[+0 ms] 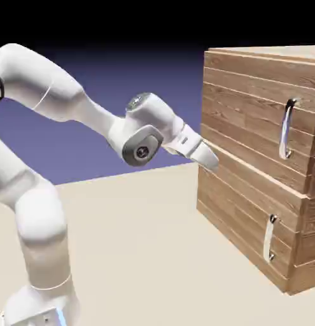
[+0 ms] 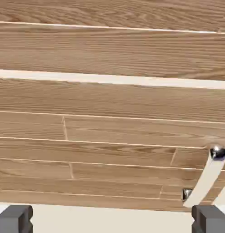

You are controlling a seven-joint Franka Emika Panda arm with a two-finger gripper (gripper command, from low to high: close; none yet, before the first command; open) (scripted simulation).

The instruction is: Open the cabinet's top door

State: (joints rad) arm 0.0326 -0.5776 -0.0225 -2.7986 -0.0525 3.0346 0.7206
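Observation:
The cabinet (image 1: 231, 207) of brown wood planks stands at the exterior view's right. Its top door (image 1: 247, 105) is shut and carries a long curved silver handle (image 1: 286, 128). My gripper (image 1: 210, 159) hovers before the cabinet's left front edge, about level with the seam between the two panels and well short of that handle. In the hand view the gripper (image 2: 112, 219) is open, with nothing between its grey fingertips (image 2: 14, 218). The pale seam crosses that view, with the top door (image 2: 109, 50) above it.
The lower panel (image 1: 239, 219) has a curved silver handle (image 1: 270, 237). In the hand view that handle (image 2: 209, 175) shows at the lower right, just above the right fingertip. The beige table (image 1: 140, 242) runs beneath the arm and the cabinet.

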